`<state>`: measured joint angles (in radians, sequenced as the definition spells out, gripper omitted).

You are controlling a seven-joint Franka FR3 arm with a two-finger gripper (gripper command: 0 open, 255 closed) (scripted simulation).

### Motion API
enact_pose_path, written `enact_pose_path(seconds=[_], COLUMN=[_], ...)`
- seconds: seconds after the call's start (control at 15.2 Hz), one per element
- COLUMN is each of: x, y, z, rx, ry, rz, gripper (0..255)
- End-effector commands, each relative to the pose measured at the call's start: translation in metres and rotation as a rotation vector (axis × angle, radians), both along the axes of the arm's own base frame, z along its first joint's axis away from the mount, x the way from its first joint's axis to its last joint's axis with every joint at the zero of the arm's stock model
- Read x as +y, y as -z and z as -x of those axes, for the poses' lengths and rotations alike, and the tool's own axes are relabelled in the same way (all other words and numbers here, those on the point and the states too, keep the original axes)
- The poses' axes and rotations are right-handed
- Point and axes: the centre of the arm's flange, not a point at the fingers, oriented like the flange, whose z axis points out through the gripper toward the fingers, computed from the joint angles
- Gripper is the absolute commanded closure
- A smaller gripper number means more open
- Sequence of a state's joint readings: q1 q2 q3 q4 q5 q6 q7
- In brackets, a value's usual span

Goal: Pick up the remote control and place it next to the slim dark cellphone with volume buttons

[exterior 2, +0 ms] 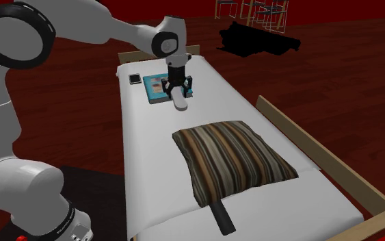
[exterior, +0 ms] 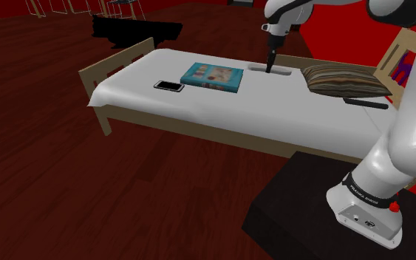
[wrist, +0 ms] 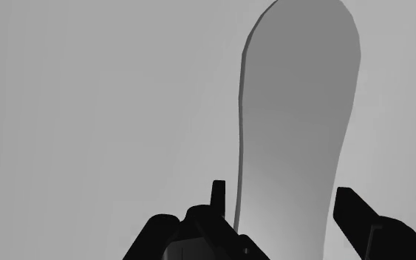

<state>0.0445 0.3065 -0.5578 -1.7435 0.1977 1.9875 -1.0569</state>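
A: Where was the remote?
B: Flat on the bed, just beside the book, on the side facing the pillow. The phone lay by the book's opposite edge.
A: Which way did it point?
B: Its long axis ran along the bed's length, one end toward the book, the other toward the pillow. In the wrist view it was a plain pale grey slab, slightly curved, with a rounded far end.
A: And the gripper?
B: Directly over the remote, pointing down. Its fingers stood apart, one on each side of the remote. I could not tell whether they touched it.
A: Anything hard to see?
B: The remote's near end was cut off at the wrist view's edge. In the shoulder view the gripper covered its middle, and in the second exterior view it hid part of the book. I could not tell which end was the front.
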Motion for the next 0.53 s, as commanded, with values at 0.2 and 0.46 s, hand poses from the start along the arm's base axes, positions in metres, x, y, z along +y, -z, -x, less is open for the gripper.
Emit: enact_pose_path(seconds=[0.2, 0.46], x=[0.063, 0.112], y=[0.001, 0.0], z=[-0.026, -0.048], rx=[0.0, 0.0], ry=[0.002, 0.002], rz=[0.001, 0.001], gripper=[255, 255])
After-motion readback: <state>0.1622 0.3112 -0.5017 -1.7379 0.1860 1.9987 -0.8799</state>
